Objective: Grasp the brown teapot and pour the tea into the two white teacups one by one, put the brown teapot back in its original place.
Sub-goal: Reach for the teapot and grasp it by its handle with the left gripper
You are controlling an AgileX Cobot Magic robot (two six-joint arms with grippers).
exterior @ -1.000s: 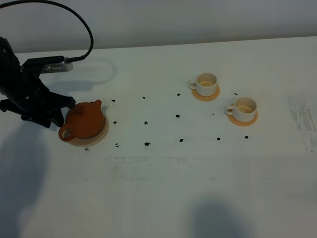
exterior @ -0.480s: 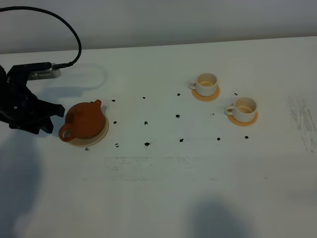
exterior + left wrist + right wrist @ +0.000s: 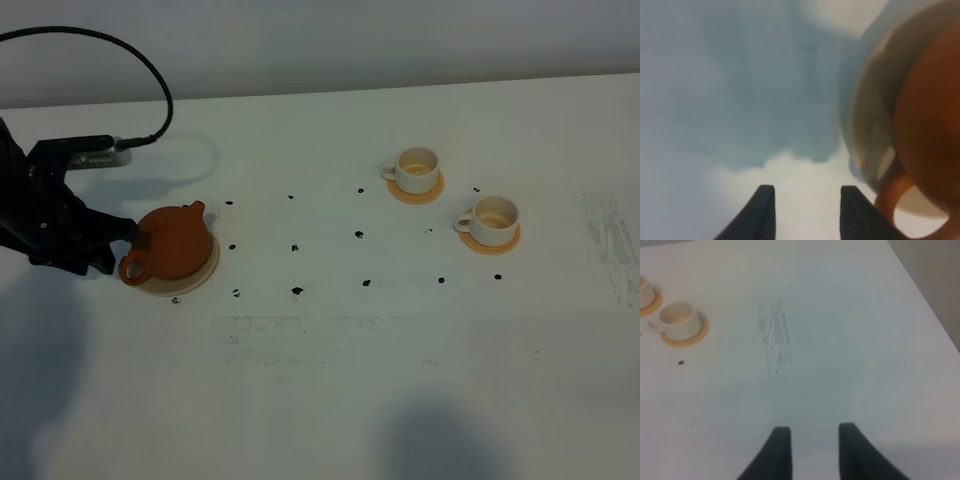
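Brown teapot [image 3: 172,243] sits on its beige coaster [image 3: 205,272], beside the left end effector [image 3: 806,212], whose jaws stand parted and empty.

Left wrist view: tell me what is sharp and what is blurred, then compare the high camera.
Left wrist view: brown teapot and its beige coaster are close and smeared out of focus; the left pincer tips look crisper. Exterior high view: evenly lit, soft shadows on the table, teacups fairly sharp.

Your left arm [image 3: 45,225] is matte black and blocky, with a grey box-shaped module [image 3: 95,152] on top and a thick black cable [image 3: 110,50] looping off it. Both grippers show dark, tapered, ridged fingers [image 3: 762,212].
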